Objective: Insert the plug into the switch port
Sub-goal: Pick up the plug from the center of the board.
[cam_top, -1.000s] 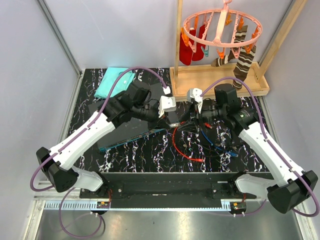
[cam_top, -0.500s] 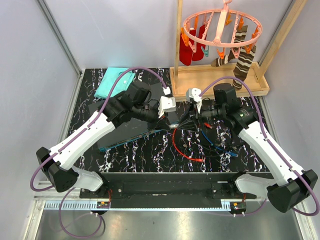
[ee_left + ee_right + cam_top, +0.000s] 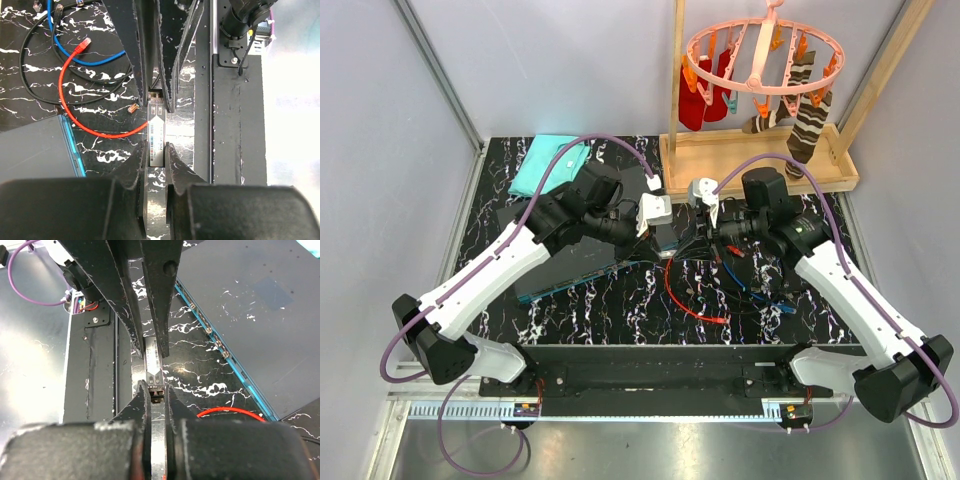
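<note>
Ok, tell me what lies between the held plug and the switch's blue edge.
Left wrist view: only marbled table crossed by a red cable separates plug from switch.

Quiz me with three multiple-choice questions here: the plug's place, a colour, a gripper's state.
1. Where is the small silver metal plug? A plugged into a socket; B gripped by left gripper and right gripper; C dropped out of view.
2. The socket edge of the flat dark grey switch is: A orange; B teal-blue; C white.
3. The right gripper is: A wide open; B out of view; C shut on the plug.
Answers: B, both wrist views show it pinched; B, teal strip visible; C, its fingers clamp the plug's end.
</note>
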Robot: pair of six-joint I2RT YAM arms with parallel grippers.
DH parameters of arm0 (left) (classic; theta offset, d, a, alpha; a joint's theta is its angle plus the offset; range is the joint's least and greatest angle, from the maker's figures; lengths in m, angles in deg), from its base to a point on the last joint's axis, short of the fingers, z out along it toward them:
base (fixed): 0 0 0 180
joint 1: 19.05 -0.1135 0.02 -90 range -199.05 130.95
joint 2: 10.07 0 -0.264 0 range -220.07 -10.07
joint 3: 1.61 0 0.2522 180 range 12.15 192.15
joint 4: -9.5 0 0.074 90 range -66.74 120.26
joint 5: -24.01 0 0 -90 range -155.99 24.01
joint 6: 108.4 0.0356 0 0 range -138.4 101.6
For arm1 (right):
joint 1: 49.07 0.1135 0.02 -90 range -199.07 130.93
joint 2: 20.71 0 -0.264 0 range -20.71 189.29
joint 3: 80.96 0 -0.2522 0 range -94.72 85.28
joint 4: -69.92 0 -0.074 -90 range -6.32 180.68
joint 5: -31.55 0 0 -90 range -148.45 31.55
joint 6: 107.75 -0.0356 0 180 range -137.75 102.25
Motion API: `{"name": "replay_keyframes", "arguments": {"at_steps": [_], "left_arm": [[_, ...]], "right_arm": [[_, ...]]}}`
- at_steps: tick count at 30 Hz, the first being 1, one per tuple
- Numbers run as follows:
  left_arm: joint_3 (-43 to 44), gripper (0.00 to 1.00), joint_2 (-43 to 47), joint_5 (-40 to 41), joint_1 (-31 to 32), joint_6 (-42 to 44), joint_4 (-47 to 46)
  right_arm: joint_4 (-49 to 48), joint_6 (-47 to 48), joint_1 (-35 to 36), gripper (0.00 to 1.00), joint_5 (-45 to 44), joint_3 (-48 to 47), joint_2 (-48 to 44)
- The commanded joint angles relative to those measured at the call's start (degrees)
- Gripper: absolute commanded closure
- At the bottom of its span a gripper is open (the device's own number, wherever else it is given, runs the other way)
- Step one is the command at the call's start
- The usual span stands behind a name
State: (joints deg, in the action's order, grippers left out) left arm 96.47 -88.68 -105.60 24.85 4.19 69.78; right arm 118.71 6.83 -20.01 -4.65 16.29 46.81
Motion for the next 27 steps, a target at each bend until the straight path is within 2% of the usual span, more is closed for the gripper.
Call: {"name": "replay_keyframes", "arguments": {"at_steps": [1, 4, 6, 8, 9, 12, 15, 16, 18, 19, 20, 21, 22, 24, 25, 27], "left_arm": [[1.4, 0.89, 0.7, 0.8, -0.2, 0.4, -1.7], [0.2, 0.73, 1.7, 5.1, -0.6, -1.0, -2.3], [-2.4, 0.57, 3.6, 7.7, -2.4, -3.9, -5.1], [-4.8, 0.48, 6.5, 8.6, -5.6, -7.6, -9.0], [-7.1, 0.38, 7.6, 9.7, -7.0, -9.0, -10.2], [-12.1, 0.23, 12.0, 14.2, -12.2, -14.5, -15.0], [-17.0, 0.13, 16.2, 20.6, -16.5, -20.0, -19.4], [-18.1, 0.04, 17.1, 22.5, -18.5, -22.4, -20.7], [-21.1, 0.01, 18.8, 29.2, -20.2, -27.4, -23.8], [-21.8, 0.01, 18.8, 30.7, -21.9, -30.6, -24.5], [-23.0, 0.01, 18.7, 31.7, -22.8, -31.8, -25.6], [-23.6, 0.01, 18.3, 33.5, -23.6, -32.9, -26.0], [-24.0, 0.01, 17.9, 34.5, -25.1, -34.9, -26.8], [-24.8, 0.01, 15.8, 36.4, -26.4, -36.3, -27.5], [-24.9, 0.01, 14.7, 36.8, -27.7, -38.0, -28.0], [-25.7, 0.01, 11.6, 36.6, -28.7, -39.4, -29.2]], "right_arm": [[-1.2, -1.0, 1.2, 1.0, -0.3, -1.4, -0.1], [-2.9, -2.2, 2.2, 1.0, -1.8, 0.6, -0.6], [-6.2, -4.2, 3.1, 1.0, -2.8, 3.6, -1.4], [-10.8, -7.2, 4.7, 1.0, -4.9, 7.3, -2.0], [-12.6, -8.5, 5.3, 1.0, -5.9, 8.7, -2.6], [-20.9, -13.1, 8.6, 1.0, -12.2, 15.1, -3.1], [-31.4, -18.6, 13.3, 1.0, -21.2, 22.3, -2.8], [-34.2, -21.8, 14.5, 1.0, -28.4, 24.1, -2.6], [-44.0, -24.2, 18.0, 1.0, -33.7, 29.3, -1.5], [-47.3, -27.5, 19.4, 1.0, -39.9, 31.1, -1.0], [-54.9, -28.3, 20.8, 1.0, -42.3, 34.7, -0.5], [-58.5, -28.7, 23.1, 1.0, -44.8, 36.1, 1.4], [-61.2, -29.0, 24.6, 1.0, -50.8, 37.0, 2.8], [-68.3, -28.4, 28.0, 1.0, -55.5, 38.5, 7.6], [-70.3, -28.0, 29.0, 1.0, -60.8, 38.6, 9.4], [-78.1, -27.9, 30.8, 1.0, -64.7, 39.5, 15.4]]}}
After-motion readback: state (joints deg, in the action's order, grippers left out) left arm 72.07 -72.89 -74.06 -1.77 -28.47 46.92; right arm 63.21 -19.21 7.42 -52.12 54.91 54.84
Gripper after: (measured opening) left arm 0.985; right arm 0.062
